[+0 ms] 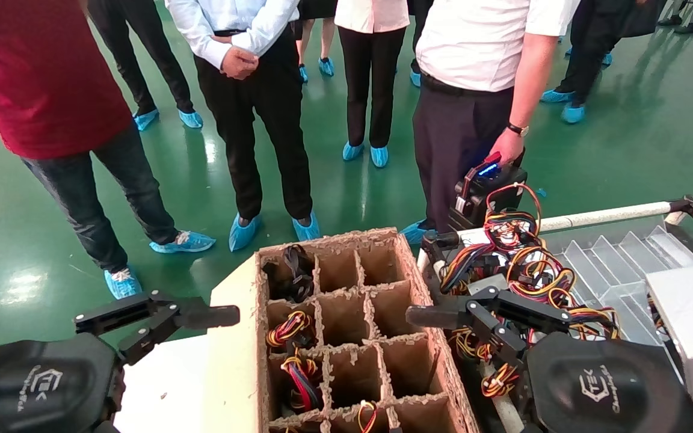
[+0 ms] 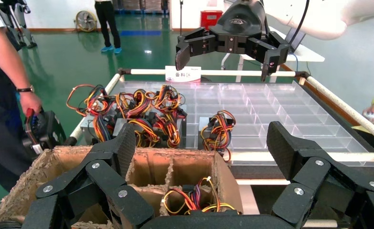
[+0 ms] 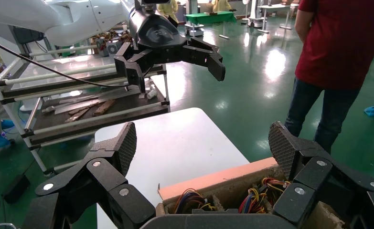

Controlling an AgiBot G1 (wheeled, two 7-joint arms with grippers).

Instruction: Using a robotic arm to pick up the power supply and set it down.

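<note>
1. Right gripper [image 1: 443, 316] hovers between the cardboard crate [image 1: 346, 328] and the tray [image 1: 617, 264], fingers apart, holding nothing.
2. Left gripper [image 1: 202, 316], fingers spread too, waits over the white bench [image 1: 166, 379].
3. Power supplies [image 1: 509, 264] lie heaped in the tray; looping wires could snag a finger or drag a neighbour up.
4. Farther off, bystanders [image 1: 473, 90] stand on the green floor, one beside the tray, probably within reach.

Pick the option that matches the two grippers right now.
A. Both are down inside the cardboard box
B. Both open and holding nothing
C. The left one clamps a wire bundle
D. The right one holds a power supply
B: the left gripper and the right gripper both hang open on either side of the box, with nothing between their fingers in either wrist view.
</note>
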